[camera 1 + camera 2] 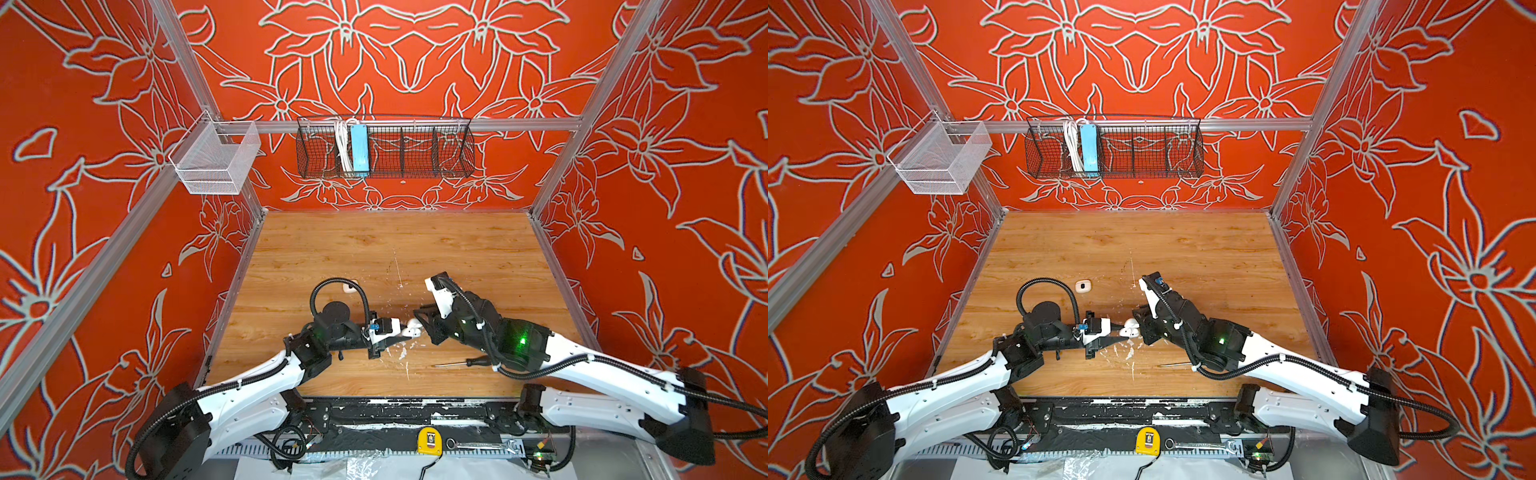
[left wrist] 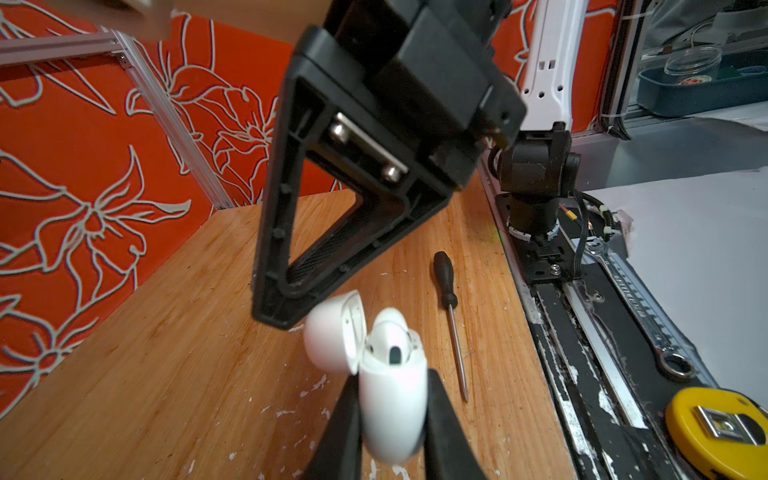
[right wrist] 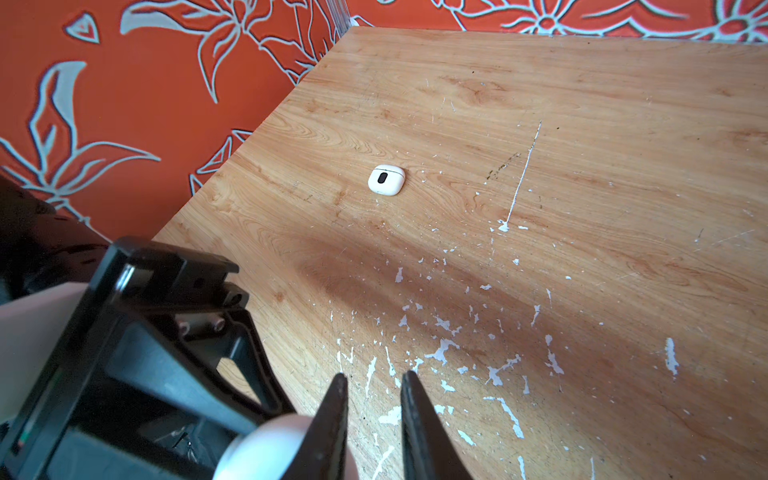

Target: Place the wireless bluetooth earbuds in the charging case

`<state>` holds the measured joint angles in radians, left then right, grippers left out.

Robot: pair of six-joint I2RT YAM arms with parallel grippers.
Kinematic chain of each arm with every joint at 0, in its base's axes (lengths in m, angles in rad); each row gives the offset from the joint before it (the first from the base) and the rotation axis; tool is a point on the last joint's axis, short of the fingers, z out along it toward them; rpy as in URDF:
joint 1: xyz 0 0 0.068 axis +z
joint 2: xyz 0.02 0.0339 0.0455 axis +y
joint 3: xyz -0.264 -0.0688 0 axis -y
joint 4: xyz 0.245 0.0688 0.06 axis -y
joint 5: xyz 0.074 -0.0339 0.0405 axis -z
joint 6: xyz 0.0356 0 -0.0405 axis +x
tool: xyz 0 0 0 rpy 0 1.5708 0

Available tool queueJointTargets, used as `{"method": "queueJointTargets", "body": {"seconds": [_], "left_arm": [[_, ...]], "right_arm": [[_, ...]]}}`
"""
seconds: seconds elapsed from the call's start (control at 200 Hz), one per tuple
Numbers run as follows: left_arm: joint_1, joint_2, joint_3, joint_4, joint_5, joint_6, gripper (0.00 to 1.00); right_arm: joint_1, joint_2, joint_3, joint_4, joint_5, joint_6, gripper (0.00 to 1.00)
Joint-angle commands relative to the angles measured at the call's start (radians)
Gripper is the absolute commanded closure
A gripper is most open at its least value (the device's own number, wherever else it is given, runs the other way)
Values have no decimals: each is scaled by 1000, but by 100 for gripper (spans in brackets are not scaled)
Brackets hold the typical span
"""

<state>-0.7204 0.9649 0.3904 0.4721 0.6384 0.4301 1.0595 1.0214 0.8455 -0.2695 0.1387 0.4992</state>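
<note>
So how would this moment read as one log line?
left end effector shut on charging case | lid open | earbud inside | right end effector open, empty, beside lid

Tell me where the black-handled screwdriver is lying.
In both top views the screwdriver lies on the wooden table near its front edge, right of centre, handle end under the right arm.

The far half of the table [image 1: 395,241] is free to pass; only a white square box [image 1: 1083,286] lies there, toward the left. In the middle, the left gripper [image 2: 390,380] with the open charging case [image 2: 392,411] and the right gripper [image 3: 372,380] nearly meet. A screwdriver [image 2: 445,282] lies near the front edge.
</note>
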Motion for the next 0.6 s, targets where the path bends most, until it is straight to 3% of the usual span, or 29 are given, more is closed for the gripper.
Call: {"method": "queueJointTargets", "body": {"seconds": [0.0,0.591], "left_arm": [[-3,-22,2,93,7,20,100],[-3,-27,-4,99,-44,11,100]], "right_arm": [[8,40,24,-47,-83,16,75],[8,81,51,-177,-121,-10,75]]}}
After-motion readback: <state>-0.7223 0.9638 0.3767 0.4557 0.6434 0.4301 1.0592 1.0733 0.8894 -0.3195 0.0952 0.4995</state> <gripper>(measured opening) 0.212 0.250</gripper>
